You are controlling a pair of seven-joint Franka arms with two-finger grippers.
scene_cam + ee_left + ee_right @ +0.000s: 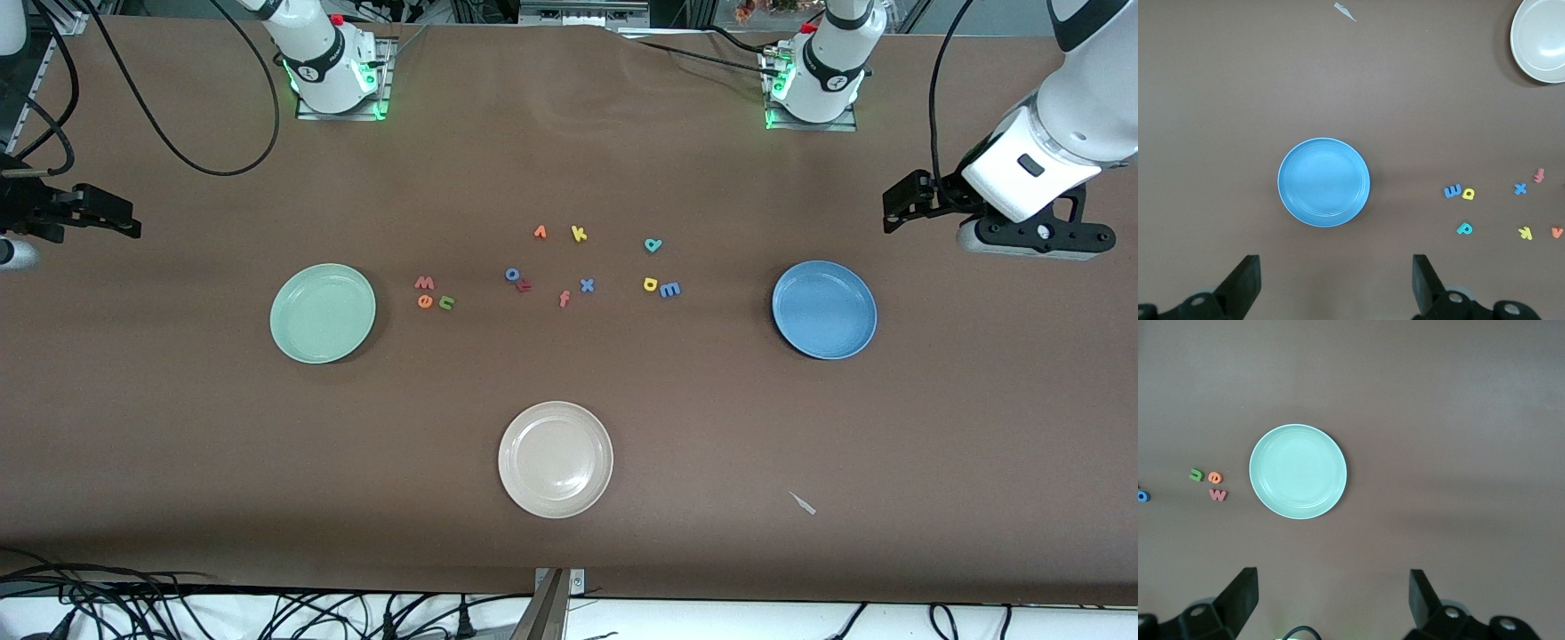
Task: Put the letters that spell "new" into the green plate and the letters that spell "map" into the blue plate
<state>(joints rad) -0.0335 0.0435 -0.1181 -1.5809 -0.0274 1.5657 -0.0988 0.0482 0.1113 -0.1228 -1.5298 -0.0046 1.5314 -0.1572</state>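
Observation:
The pale green plate (322, 313) (1298, 471) lies toward the right arm's end with nothing in it. Beside it sit the red-pink w (424, 283) (1218, 495), orange e (425, 301) (1216, 478) and green n (445, 303) (1197, 475). The blue plate (824, 309) (1324, 181) lies bare toward the left arm's end. Close by are the blue m (669, 289) (1452, 191), the yellow letter (650, 284) (1468, 194) and the teal letter (653, 244) (1464, 229). My left gripper (905, 207) (1336, 287) hangs open high over the table by the blue plate. My right gripper (111, 213) (1333, 603) hangs open high by the green plate.
A cream-white plate (556, 459) lies nearest the front camera at mid-table. Between the two letter groups are an orange v (540, 232), yellow k (579, 234), blue o (512, 274), pink f (564, 299) and blue x (587, 284). A white scrap (803, 503) lies near the front.

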